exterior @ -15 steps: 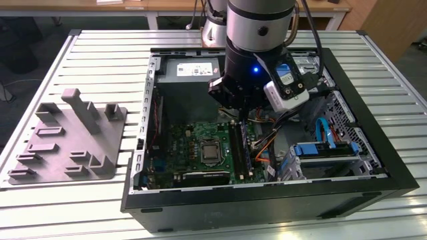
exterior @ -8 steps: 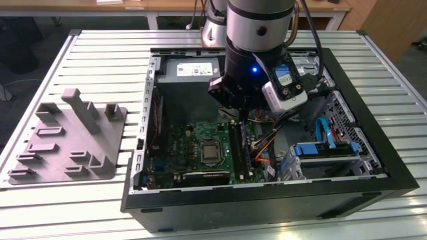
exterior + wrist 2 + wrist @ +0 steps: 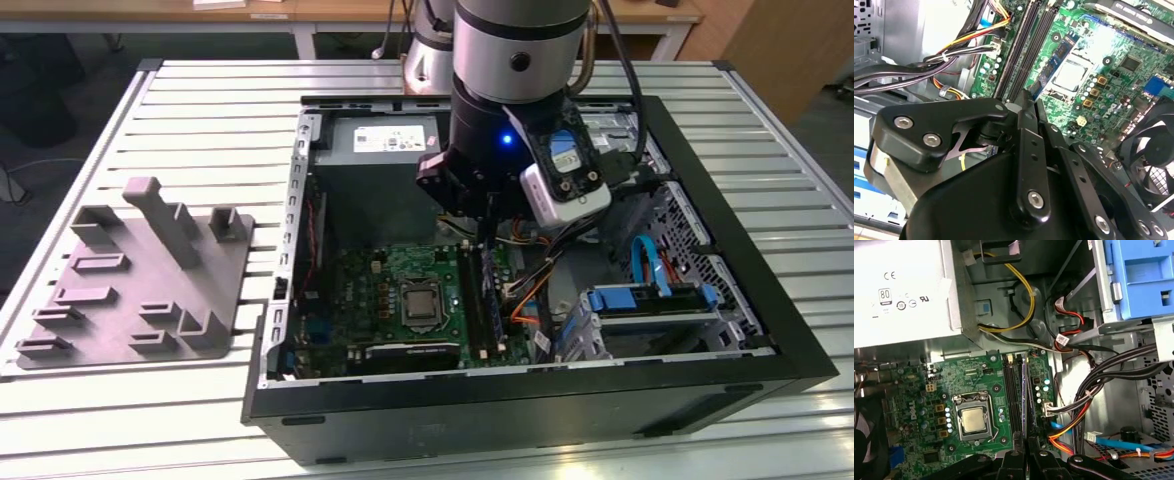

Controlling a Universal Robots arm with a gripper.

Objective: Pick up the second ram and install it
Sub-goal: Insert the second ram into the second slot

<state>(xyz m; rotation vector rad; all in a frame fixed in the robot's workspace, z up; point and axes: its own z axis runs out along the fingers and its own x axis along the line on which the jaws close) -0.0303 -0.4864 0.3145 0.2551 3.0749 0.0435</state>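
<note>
- Second wrist view: the second ram (image 3: 1054, 62) is a thin green stick carrying small chips. It stands on edge over the long black slots (image 3: 1021, 47) of the green board (image 3: 1104, 50).
- Seen edge-on in the first wrist view, it is a narrow dark strip.
- The pincer (image 3: 1026, 97) is nearly together, clamped on the stick from above, inside the open computer case (image 3: 534, 410).

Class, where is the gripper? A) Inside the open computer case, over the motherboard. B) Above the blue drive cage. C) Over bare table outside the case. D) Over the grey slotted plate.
A: the gripper hangs inside the open case above the green motherboard, fingers shut on the second ram; the grey slotted plate lies outside it.
</note>
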